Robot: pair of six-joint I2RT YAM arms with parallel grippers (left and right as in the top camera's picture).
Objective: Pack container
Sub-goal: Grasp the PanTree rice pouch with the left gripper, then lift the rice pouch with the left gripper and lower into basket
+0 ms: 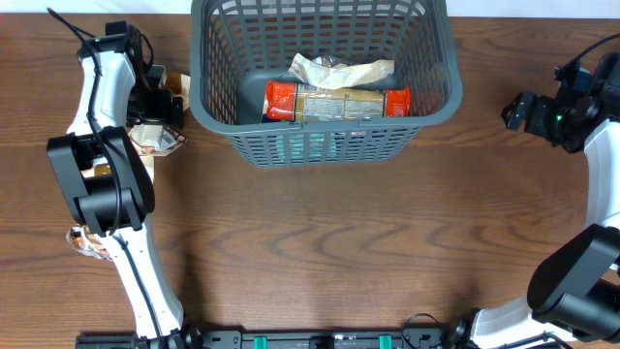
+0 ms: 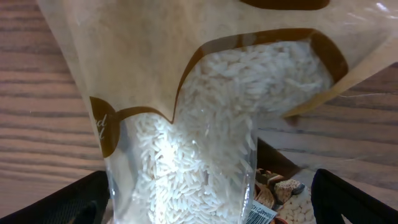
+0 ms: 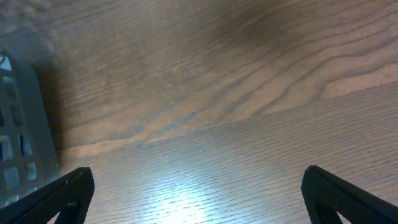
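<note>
While our left arm stretches to the far left, the left gripper (image 2: 208, 186) hangs wide open astride a rice bag (image 2: 205, 93). We see the container (image 1: 320, 145) at far centre. Our right arm folds at the right, right gripper (image 3: 199, 180) spread wide above the table (image 3: 217, 93).

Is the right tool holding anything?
No. The right wrist view shows the right tool spread open, with only the wood of the table in the gap.

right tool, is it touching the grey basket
Apart. The overhead view shows a strip of bare table between the right tool and the basket rim.
</note>
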